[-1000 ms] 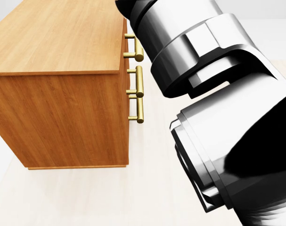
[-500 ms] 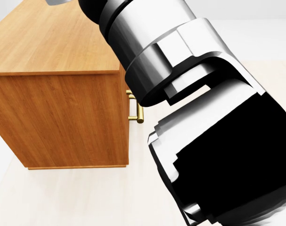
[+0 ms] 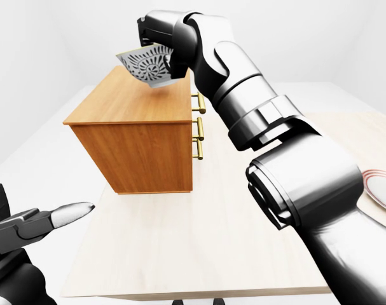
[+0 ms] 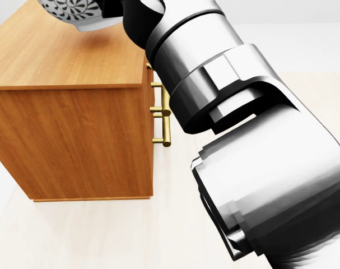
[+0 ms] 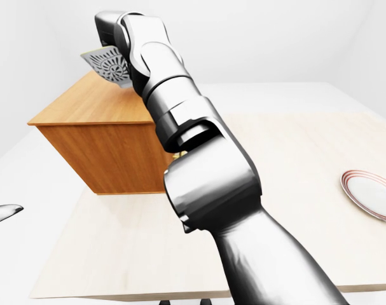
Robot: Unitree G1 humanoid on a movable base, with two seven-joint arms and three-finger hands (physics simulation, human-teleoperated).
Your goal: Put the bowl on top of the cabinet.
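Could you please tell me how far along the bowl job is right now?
Pickup looks done: the right hand grips the bowl, tilted, in the air above the cabinet top. Remaining: lower it, set it upright on the wood and let go.

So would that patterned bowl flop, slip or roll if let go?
Probably rigid: the bowl holds its shape though the right hand grips only one edge. It hangs tilted above the cabinet, so released now it might land on its rim and rock or roll. Looks smooth, perhaps slippery.
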